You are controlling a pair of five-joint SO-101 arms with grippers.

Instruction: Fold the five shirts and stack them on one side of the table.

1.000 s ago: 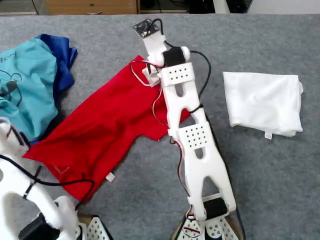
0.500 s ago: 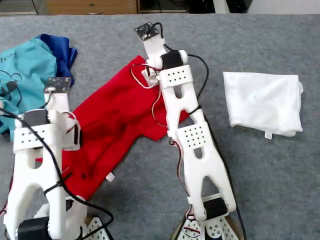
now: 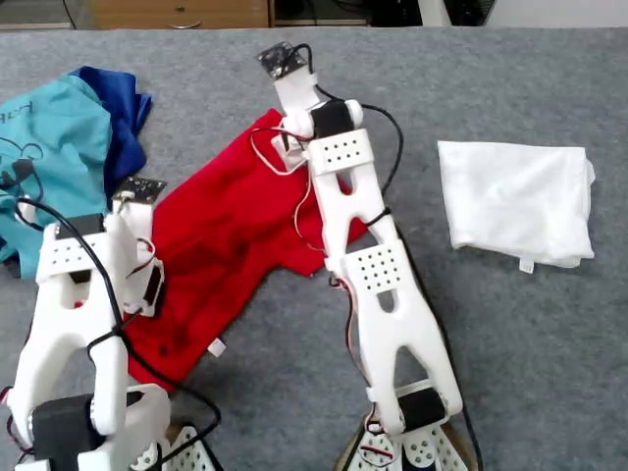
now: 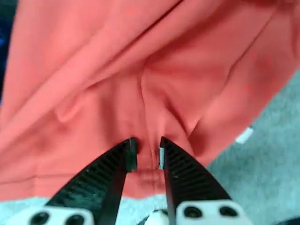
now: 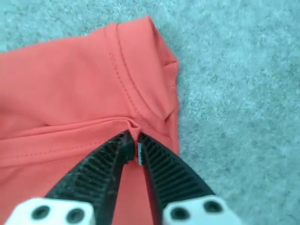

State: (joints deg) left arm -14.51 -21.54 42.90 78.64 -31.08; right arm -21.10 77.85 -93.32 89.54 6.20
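- The red shirt point(image 3: 226, 245) lies spread at a slant across the middle of the table point(image 3: 491, 78), one corner toward the far edge and the other toward the near left. It is mostly flat with a few creases, which I judge suits a fold made from its ends.
- The right gripper point(image 5: 132, 145) sits at the far corner of the red shirt, its jaws pressed together on a small pucker of cloth where two seams meet. A stitched seam gives firmer purchase than loose fabric, which is probably why it is held there.
- The left gripper point(image 4: 145, 152) is low over the shirt's near left part, close to the hem. Its jaws are narrow, with a slim gap between them and a crease running up toward that gap (whether any cloth is nipped, I cannot tell).
- With one arm at each end, the hold looks meant to lift or carry the cloth over evenly, not drag it by one corner.
- The table does the work of a container here. A white shirt point(image 3: 515, 201) lies folded on its right side, well apart from the red one, and looks like the start of the stack.
- A teal shirt point(image 3: 49, 167) and a blue shirt point(image 3: 113, 113) lie heaped and unfolded at the far left, the teal one over the blue.
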